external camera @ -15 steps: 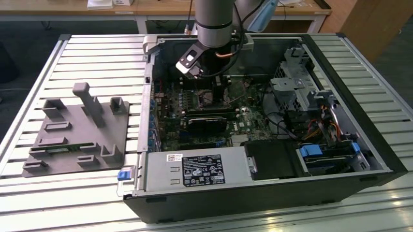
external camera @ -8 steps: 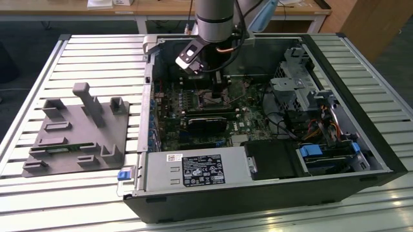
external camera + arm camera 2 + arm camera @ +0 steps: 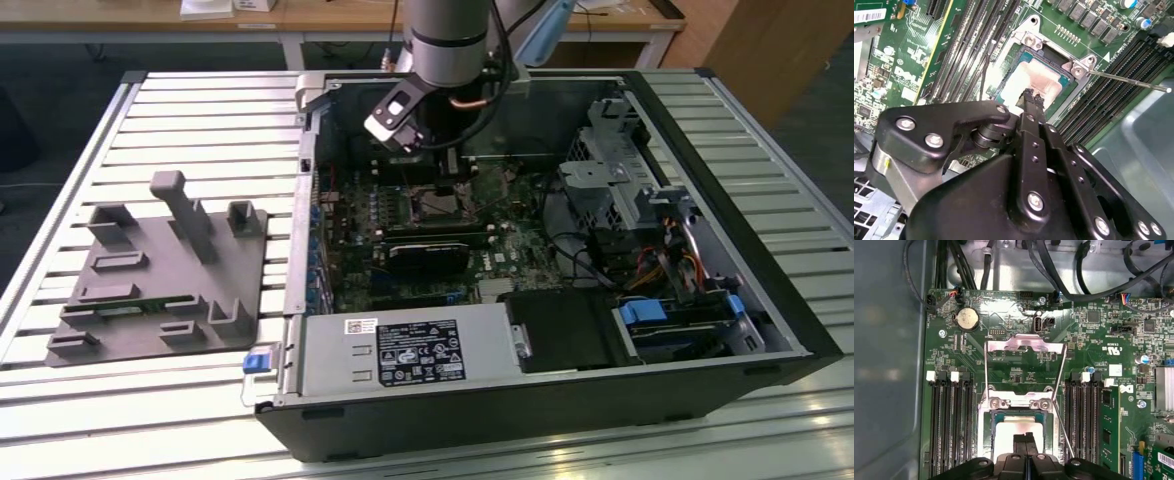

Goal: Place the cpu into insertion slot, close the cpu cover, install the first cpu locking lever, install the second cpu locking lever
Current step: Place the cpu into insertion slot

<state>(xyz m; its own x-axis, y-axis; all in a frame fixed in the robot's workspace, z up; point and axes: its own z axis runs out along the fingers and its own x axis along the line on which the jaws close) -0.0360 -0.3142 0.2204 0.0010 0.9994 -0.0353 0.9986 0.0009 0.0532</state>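
The small square cpu (image 3: 1030,75) has a pale metal top, smooth and a little shiny. Around it, the rim of the square insertion slot (image 3: 1026,39) is bright silvery metal, on a glossy green circuit board (image 3: 904,85). The black fingers (image 3: 1034,135) look matt, with shiny screw heads. The slatted silvery metal counter (image 3: 200,100) reflects light softly.

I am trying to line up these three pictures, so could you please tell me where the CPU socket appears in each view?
Exterior view: the socket sits mid-board in the computer case, directly under the gripper.
Second wrist view: the socket lies just beyond the gripper, flanked by long black slots.
First wrist view: the socket, beyond the gripper, between long black slots.
Shared landmark: the gripper over the socket.
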